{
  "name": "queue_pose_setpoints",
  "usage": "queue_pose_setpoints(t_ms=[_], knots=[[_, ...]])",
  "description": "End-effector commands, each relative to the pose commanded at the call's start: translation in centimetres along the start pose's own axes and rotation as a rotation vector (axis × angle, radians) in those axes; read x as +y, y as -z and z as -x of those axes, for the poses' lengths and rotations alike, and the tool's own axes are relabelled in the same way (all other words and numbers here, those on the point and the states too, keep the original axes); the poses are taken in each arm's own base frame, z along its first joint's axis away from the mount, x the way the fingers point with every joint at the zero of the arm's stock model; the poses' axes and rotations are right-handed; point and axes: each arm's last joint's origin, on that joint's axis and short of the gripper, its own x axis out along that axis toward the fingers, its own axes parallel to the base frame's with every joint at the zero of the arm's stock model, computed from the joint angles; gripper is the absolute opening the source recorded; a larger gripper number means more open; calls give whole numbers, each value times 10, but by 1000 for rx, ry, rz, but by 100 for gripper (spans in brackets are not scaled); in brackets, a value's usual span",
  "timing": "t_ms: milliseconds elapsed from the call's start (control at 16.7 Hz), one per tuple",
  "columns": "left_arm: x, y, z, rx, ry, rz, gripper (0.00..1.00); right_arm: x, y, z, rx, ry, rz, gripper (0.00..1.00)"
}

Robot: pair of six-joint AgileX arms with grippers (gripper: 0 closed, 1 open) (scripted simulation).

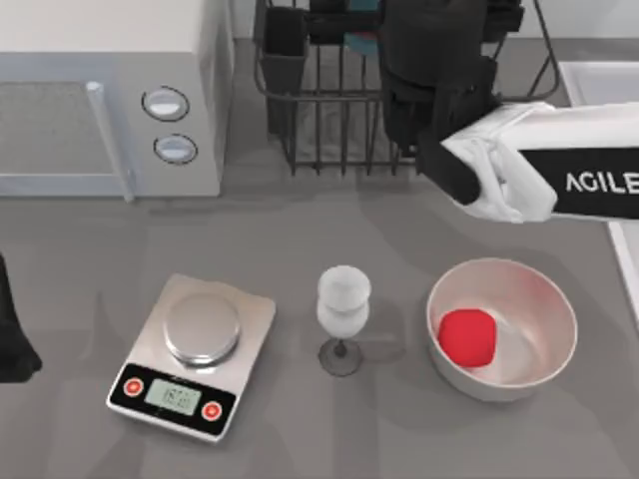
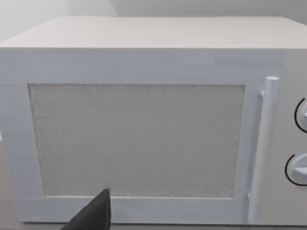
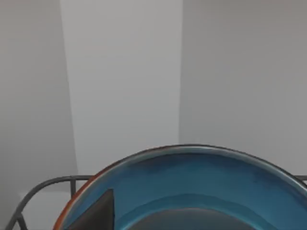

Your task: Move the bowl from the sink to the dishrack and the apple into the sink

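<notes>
The teal-blue bowl (image 3: 192, 187) with its orange-red rim is close in the right wrist view, tilted open toward the camera, with the dishrack wire (image 3: 43, 184) just behind it. One dark fingertip (image 3: 96, 213) lies against the bowl's inside. My right gripper (image 1: 434, 95) hangs over the black dishrack (image 1: 329, 130) at the back and is shut on the bowl. The red apple (image 1: 467, 336) lies in a cream bowl (image 1: 499, 271) at the front right. A corner of the pale sink (image 1: 599, 80) shows at the back right. My left arm (image 1: 14, 344) is parked at the left edge.
A white microwave (image 1: 100, 100) fills the back left, and its door (image 2: 139, 139) faces the left wrist camera. A kitchen scale (image 1: 195, 354) sits at the front left, with a wine glass (image 1: 342, 309) between it and the cream bowl. The rack's utensil cup (image 1: 285, 50) stands at its left corner.
</notes>
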Motion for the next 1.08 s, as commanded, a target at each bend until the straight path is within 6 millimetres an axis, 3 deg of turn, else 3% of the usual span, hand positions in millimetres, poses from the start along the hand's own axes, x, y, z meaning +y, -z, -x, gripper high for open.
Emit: queue_pose_setpoints(t_ms=[180, 360, 540, 720, 900, 1080], knots=[[0, 0, 0, 0, 0, 0, 100, -26, -13, 5, 24, 19, 5, 100], [0, 0, 0, 0, 0, 0, 100, -71, -41, 25, 46, 42, 1, 100], [0, 0, 0, 0, 0, 0, 100, -127, -71, 65, 48, 59, -18, 100], [0, 0, 0, 0, 0, 0, 100, -182, -86, 124, 31, 66, -40, 100], [0, 0, 0, 0, 0, 0, 100, -223, -74, 187, 7, 59, -50, 100], [0, 0, 0, 0, 0, 0, 100, -247, -38, 236, -10, 42, -44, 100]])
